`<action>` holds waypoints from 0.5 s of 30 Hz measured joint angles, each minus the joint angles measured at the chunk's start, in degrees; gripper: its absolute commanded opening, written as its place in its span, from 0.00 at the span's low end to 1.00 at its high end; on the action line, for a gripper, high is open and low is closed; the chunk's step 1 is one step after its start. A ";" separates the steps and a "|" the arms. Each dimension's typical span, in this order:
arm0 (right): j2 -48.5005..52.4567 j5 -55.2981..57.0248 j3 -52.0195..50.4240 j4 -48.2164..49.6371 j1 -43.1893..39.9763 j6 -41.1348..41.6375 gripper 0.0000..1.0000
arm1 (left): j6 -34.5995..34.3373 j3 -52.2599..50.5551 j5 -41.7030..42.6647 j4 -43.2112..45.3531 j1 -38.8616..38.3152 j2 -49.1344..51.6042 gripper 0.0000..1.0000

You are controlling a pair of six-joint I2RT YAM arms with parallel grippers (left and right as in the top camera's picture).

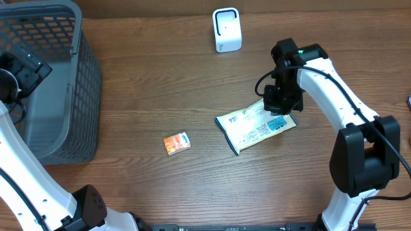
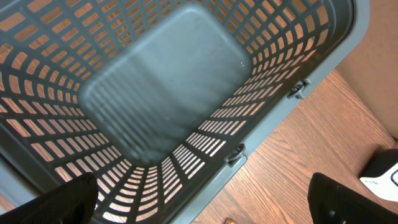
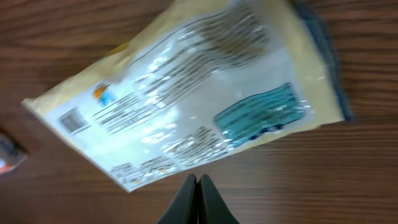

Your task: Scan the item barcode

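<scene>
A flat cream packet [image 1: 253, 128] with a blue label lies on the wooden table, right of centre. In the right wrist view the packet [image 3: 186, 93] shows printed text and a small grey code square [image 3: 73, 119] near one corner. My right gripper [image 1: 282, 104] hangs over the packet's far right edge. Its tips [image 3: 198, 182] are pressed together, shut on nothing, over bare wood just off the packet's edge. My left gripper [image 2: 205, 211] is wide open above the grey basket [image 2: 267, 62], holding nothing. The white scanner [image 1: 227, 30] stands at the back of the table.
The grey mesh basket [image 1: 90, 83] fills the far left corner. A small orange packet [image 1: 176, 143] lies left of the cream one, and its edge shows in the right wrist view [image 3: 7, 155]. The scanner [image 2: 382, 177] also shows in the left wrist view.
</scene>
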 measured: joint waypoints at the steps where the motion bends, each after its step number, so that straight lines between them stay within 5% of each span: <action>1: -0.02 -1.31 -0.04 0.07 0.37 -0.59 0.04 | 0.00 0.00 0.00 0.02 0.00 0.00 1.00; 6: -0.02 -4.46 -5.20 6.82 4.96 -0.26 0.04 | -0.02 0.00 0.00 0.00 0.00 0.00 1.00; 15: -0.02 -7.80 -18.88 29.62 10.56 12.35 0.04 | 0.00 0.00 0.02 0.00 0.00 0.00 1.00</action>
